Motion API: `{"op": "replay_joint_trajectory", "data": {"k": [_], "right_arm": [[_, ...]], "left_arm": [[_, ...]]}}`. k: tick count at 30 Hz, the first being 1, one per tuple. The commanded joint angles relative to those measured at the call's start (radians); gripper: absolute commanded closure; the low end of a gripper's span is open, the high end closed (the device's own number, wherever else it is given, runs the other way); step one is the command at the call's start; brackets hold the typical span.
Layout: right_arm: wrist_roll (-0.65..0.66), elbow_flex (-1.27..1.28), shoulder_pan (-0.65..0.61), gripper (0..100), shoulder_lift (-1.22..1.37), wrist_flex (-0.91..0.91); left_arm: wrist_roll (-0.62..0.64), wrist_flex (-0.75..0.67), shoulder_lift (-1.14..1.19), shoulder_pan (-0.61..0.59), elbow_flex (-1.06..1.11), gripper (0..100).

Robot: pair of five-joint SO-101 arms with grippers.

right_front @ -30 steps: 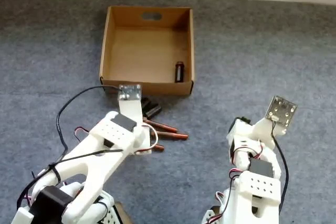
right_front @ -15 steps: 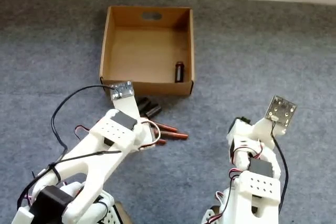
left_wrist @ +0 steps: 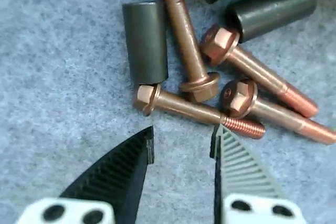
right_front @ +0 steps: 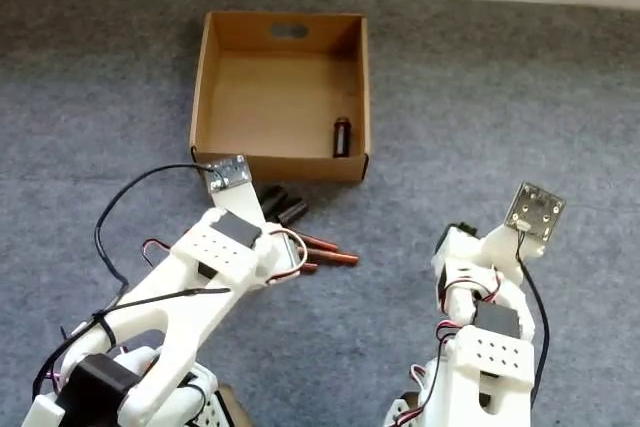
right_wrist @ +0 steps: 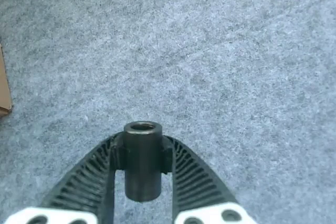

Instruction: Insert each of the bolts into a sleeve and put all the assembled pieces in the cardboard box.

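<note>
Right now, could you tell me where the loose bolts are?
In the high view, the bolts lie just in front of the cardboard box, beside the sleeves, by the left gripper.

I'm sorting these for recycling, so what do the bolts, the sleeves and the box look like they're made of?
The bolts look like metal with a shiny copper-coloured finish, perhaps plating: they glint and have cut threads. The sleeves seem to be dark matte metal, possibly blackened steel, though plastic can't be excluded. The box is plain brown cardboard, matte, with folded walls.
</note>
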Motion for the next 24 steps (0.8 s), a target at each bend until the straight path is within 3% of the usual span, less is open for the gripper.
{"op": "replay_joint_trajectory", "data": {"k": [1,12,18,24], "right_arm": [[-0.006,-0.013,0.005,99.2,-0.021,-0.022],[-0.006,-0.013,0.005,99.2,-0.021,-0.022],[-0.006,-0.013,0.005,99.2,-0.021,-0.022],[-0.006,-0.013,0.005,99.2,-0.021,-0.022]], "left_arm": [[0.043,-0.044,-0.039,-0.018,-0.050,79],[0.046,-0.101,-0.031,-0.018,-0.027,80],[0.041,-0.233,-0.031,-0.018,0.084,80],[0.040,-0.236,-0.033,-0.013,0.094,79]]}}
